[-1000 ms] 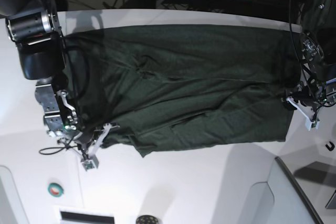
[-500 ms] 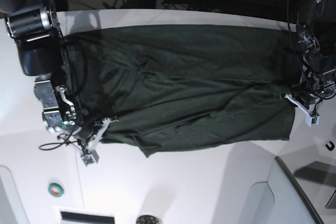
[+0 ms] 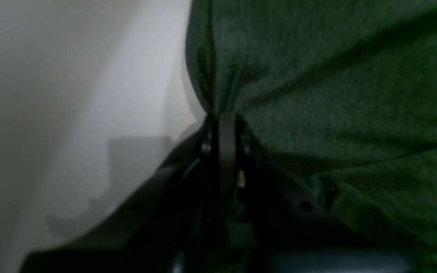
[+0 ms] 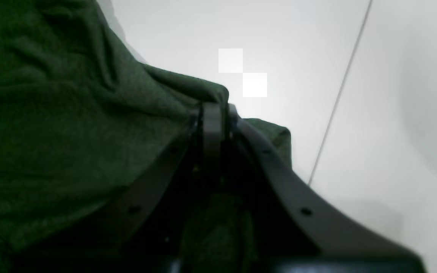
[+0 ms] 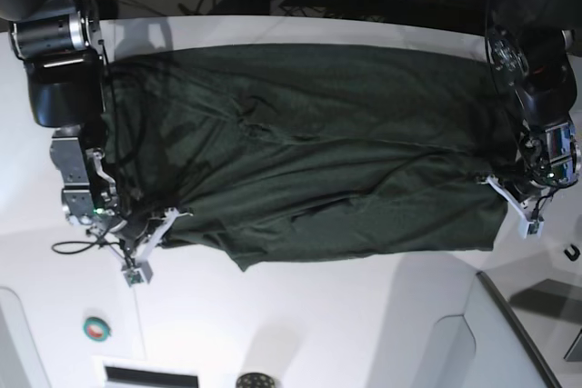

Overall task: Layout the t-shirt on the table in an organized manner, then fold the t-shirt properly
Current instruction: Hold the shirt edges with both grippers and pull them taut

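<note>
Shirt [image 5: 309, 147] first: you had the dark green t-shirt spread wide across the white table [image 5: 300, 315], wrinkled through the middle, with a ragged lower edge that dipped near the centre of the base view.

Your left claw [image 5: 509, 190], on the right of that view, was clenched on the shirt's lower corner there. From the left wrist camera you could see the cloth [image 3: 317, 76] gathered into a tight fold that ran straight down into the pinched tips [image 3: 226, 129], with the bare table [image 3: 70, 94] beside it.

Your right claw [image 5: 156, 224], on the left of the base view, was also clamped on the shirt — at the opposite lower corner. The right wrist camera showed the hem [image 4: 89, 94] bunched over the closed tips [image 4: 212, 117] and a small flap of cloth poking out just beyond them. A thin dark seam [image 4: 340, 94] crossed the table close by, apart from the shirt.
</note>
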`<state>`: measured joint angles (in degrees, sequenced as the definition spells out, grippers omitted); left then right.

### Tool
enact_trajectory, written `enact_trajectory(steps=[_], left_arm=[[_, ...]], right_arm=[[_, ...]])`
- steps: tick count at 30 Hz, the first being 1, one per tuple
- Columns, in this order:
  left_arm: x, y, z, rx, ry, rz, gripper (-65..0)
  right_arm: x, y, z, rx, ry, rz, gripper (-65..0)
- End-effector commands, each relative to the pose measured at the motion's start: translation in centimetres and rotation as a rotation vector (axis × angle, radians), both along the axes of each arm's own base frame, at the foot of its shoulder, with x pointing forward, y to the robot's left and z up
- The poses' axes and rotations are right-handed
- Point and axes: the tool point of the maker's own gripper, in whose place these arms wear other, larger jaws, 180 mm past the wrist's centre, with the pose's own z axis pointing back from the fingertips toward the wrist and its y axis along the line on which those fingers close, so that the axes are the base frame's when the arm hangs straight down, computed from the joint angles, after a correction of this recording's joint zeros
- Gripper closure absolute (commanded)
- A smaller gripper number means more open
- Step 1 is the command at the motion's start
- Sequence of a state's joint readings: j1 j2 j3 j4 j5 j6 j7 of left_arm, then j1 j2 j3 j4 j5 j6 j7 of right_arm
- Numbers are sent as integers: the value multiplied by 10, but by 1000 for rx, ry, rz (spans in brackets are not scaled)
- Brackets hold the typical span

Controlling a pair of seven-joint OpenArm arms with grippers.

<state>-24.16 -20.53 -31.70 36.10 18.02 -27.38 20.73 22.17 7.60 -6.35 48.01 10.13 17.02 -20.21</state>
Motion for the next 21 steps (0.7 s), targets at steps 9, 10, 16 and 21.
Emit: enact_trajectory(steps=[9,10,16,21], left_arm=[[-16,11,35,154,0,-75,0],[-22,13,36,167,15,-78,0],[-59,16,27,226,91,-105,0],[-82,16,14,233,140,-116,0]], right_arm=[[18,-1,21,6,-67,2,-6],[18,-1,21,5,-66,3,-6],[13,1,15,7,-54,4,-6],[11,1,14,7,-51,4,-6]])
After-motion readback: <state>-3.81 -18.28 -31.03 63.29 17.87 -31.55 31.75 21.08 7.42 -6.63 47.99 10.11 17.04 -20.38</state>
